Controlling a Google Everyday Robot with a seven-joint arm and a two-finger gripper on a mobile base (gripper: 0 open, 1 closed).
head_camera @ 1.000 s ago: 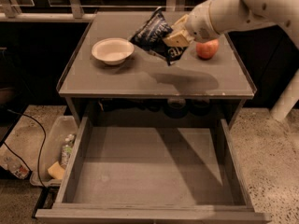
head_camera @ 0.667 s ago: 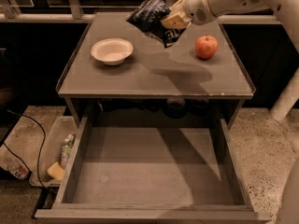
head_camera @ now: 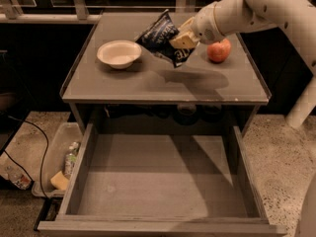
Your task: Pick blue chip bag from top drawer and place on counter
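The tool gripped the blue chip bag above the counter, between a white bowl and an apple; the top drawer stood open below.

blue chip bag: dark navy foil, white lettering printed on it. gripper, clamped on the bag over the far middle of the desk, is coloured tan; arm white. desk and top drawer are finished plain grey. bowl white, apple red-orange. floor is speckled beige.
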